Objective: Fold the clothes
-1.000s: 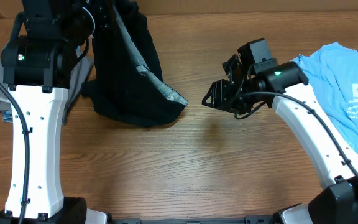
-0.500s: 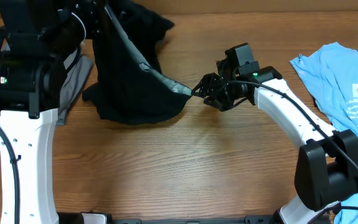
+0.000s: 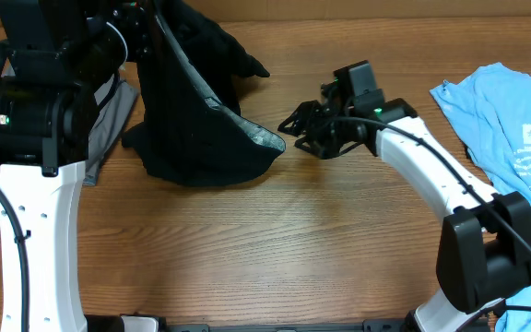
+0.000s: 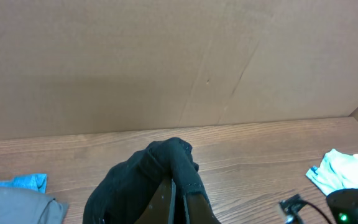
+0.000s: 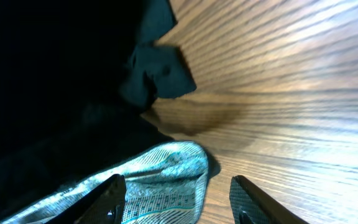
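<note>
Three garments in the overhead view, on a surface point(image 3: 275, 249) of streaky brown wood grain. At eleven o'clock, one black shirt point(image 3: 196, 120): soft, matte, plain, drawn up into a limp cone toward twelve o'clock and pooling in a rounded heap on the wood. Along its three o'clock edge, one turned-out band point(image 3: 252, 136) of paler grey-green weave, curved like a lip. At three o'clock, one light blue T-shirt point(image 3: 510, 129): smooth, laid flat, white print on the chest, partly covered from view by the right arm point(image 3: 431, 166). At ten o'clock, one grey garment point(image 3: 116, 115), just beside the black shirt and mostly hidden under the left arm point(image 3: 44, 212). From the left wrist, also a scrap of brighter blue cloth point(image 4: 27, 182) beside the grey; cannot tell what.

Two arms, white shells with black joints. Left fingers point(image 4: 178, 200) closed tight on a bunched fold of the black shirt, holding that part up off the surface, fabric crumpled into a knot right at the tips; behind, a plain brown cardboard wall point(image 4: 166, 62) with faint creases. Right fingers point(image 3: 293, 136) spread apart and gripping nothing, aimed toward nine o'clock, tips just beside the pale band. From the right wrist, two dark fingers, one on each side of the band's rounded end, neither pressing it; past them, one small crumpled black flap on the grain
</note>
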### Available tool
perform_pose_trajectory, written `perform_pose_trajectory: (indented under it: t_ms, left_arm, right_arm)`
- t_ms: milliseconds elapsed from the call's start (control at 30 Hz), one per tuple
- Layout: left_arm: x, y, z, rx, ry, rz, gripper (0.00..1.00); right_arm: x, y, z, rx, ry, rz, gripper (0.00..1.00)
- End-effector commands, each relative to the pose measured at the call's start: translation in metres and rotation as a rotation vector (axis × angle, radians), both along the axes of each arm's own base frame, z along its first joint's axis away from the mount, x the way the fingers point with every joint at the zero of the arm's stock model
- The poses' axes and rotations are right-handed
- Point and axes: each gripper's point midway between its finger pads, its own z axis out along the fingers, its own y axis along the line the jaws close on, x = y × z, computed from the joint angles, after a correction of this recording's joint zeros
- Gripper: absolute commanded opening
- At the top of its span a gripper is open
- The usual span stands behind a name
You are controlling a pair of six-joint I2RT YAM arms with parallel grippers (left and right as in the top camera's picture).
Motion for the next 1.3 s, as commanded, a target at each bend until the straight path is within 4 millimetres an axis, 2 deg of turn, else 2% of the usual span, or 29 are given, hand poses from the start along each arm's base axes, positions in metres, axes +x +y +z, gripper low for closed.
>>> perform_pose_trajectory:
  t_ms: [0,267,467,700,867,1000,1033,1100,1133,1267]
  left_arm:
    - [-0.015,0.0,0.032,0.011,-0.092,-0.008,0.04]
    - [-0.018,0.0,0.035,0.011,-0.098,-0.007,0.05]
    - [-0.019,0.0,0.037,0.01,-0.105,-0.007,0.05]
    - [-0.02,0.0,0.037,0.01,-0.105,-0.007,0.05]
    - [-0.02,0.0,0.037,0.01,-0.105,-0.008,0.05]
    - [-0.02,0.0,0.037,0.01,-0.105,-0.007,0.05]
    - [-0.02,0.0,0.037,0.01,-0.105,-0.007,0.05]
    - [-0.02,0.0,0.037,0.01,-0.105,-0.007,0.04]
    - [-0.02,0.0,0.037,0.01,-0.105,-0.007,0.04]
    - [-0.018,0.006,0.037,0.021,-0.107,0.024,0.04]
  right_arm:
    - [-0.006,0.009,-0.003,-0.019,0.018,-0.008,0.58]
    - [-0.008,-0.001,-0.019,-0.094,0.029,-0.042,0.54]
    - [-0.016,0.001,-0.048,-0.078,0.027,-0.053,0.53]
    - [-0.016,0.003,-0.054,-0.056,0.005,-0.048,0.5]
    - [-0.013,0.014,-0.042,0.021,-0.001,-0.041,0.38]
    - [-0.016,0.018,-0.042,0.034,0.028,-0.055,0.31]
    - [-0.017,0.019,-0.042,0.034,0.028,-0.051,0.27]
    - [-0.019,0.022,-0.042,0.034,0.028,-0.045,0.09]
    - [-0.019,0.022,-0.042,0.034,0.029,-0.043,0.04]
    - [-0.021,0.023,-0.041,0.037,0.012,-0.011,0.04]
